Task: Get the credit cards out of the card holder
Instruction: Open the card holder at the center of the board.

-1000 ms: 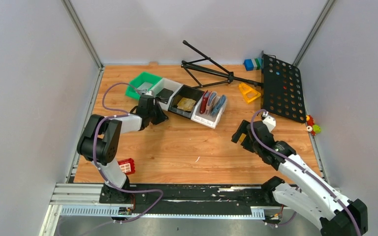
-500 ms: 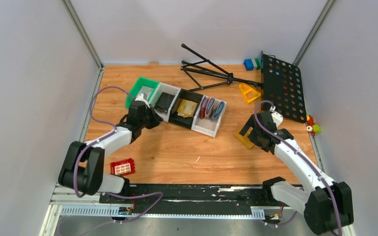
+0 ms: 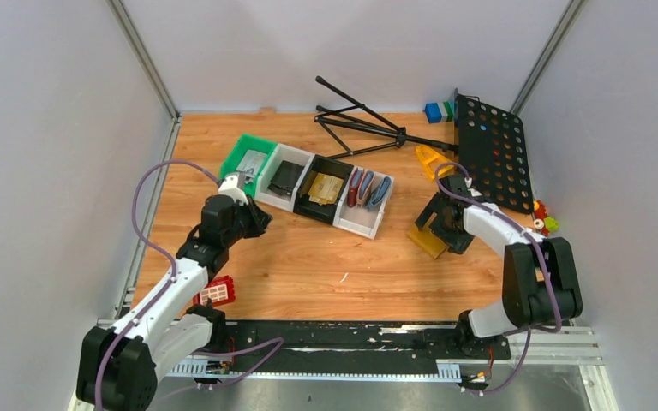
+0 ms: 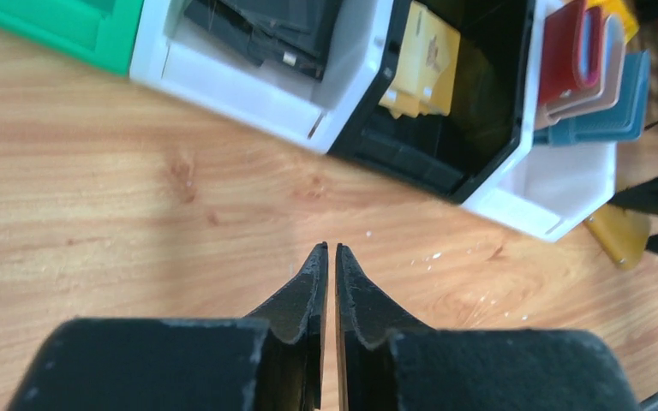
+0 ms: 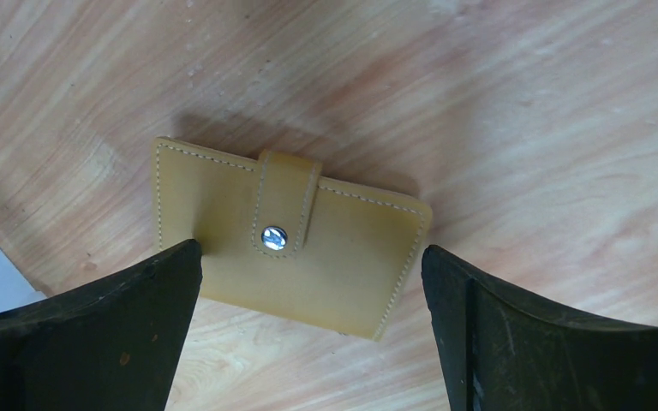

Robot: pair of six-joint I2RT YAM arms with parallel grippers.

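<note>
The card holder (image 5: 291,248) lies shut and flat on the wood, mustard yellow with its strap snapped on a round stud; in the top view the card holder (image 3: 429,243) is right of centre. My right gripper (image 5: 310,253) hovers just above it, open wide, one finger over each short side and not touching; it shows from above too, right gripper (image 3: 439,224). Flat gold-tan card holders (image 4: 424,56) lie in the black bin (image 3: 309,201). My left gripper (image 4: 331,248) is shut and empty over bare wood in front of the bins; left gripper (image 3: 257,224).
A row of bins runs from a green one (image 3: 238,152) to a white one (image 3: 361,217) holding red and blue wallets (image 3: 367,187). A folded tripod (image 3: 368,128), a black perforated board (image 3: 488,154) and a yellow piece (image 3: 428,154) lie behind. A red brick (image 3: 217,291) sits by the left arm.
My left arm drew back from the bins toward the near left, jaws staying together. My right arm came down, lowering its open gripper over the card holder.
</note>
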